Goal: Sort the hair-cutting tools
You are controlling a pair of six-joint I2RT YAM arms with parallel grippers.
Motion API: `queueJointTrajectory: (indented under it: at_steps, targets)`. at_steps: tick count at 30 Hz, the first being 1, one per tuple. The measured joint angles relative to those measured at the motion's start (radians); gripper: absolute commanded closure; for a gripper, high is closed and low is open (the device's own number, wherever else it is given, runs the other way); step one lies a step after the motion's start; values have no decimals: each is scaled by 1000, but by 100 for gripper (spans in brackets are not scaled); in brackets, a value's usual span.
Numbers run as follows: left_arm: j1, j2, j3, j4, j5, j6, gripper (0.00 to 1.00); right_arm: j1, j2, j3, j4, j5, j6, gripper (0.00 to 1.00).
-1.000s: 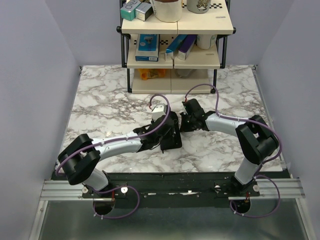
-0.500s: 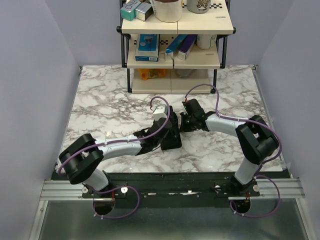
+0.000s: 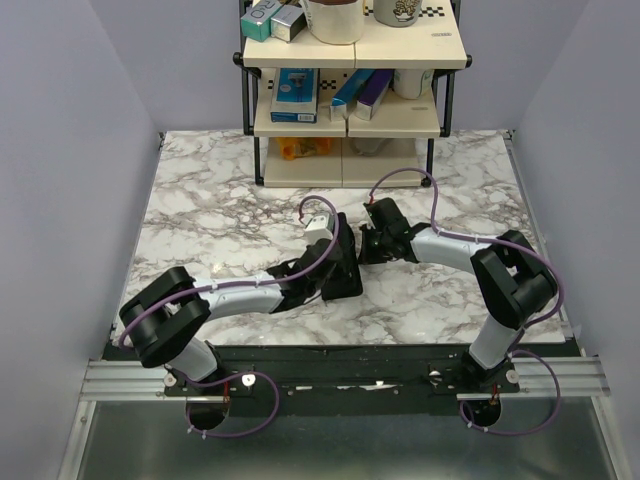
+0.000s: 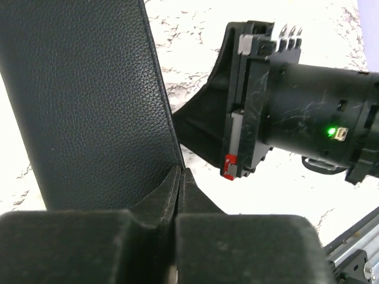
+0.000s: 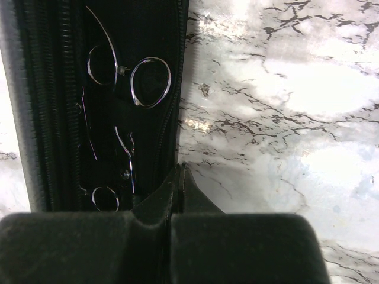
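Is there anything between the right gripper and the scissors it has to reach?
Nothing visible covers the scissors: they lie exposed inside the open pouch. The right gripper, shut, sits at the pouch's edge, just beside them.

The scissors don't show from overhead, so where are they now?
In the right wrist view, the silver scissors lie inside the open black pouch on the left side, finger loops uppermost, just left of the right gripper.

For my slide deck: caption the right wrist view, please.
Shut right tool beside an open black zippered pouch holding silver metal scissors on a marble table.
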Motion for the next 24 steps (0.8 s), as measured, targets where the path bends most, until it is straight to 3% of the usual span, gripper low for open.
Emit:
queueJointTrajectory:
  at_steps: [11, 21, 24]
  targets:
    - [0, 21, -45, 41, -7, -24, 100, 0, 8, 0, 18, -19, -1, 99]
    - [-1, 143, -24, 61, -13, -47, 100, 5, -3, 0, 2, -3, -10, 99]
    - [-1, 161, -11, 76, -13, -50, 100, 15, -31, -2, -61, 37, -24, 94]
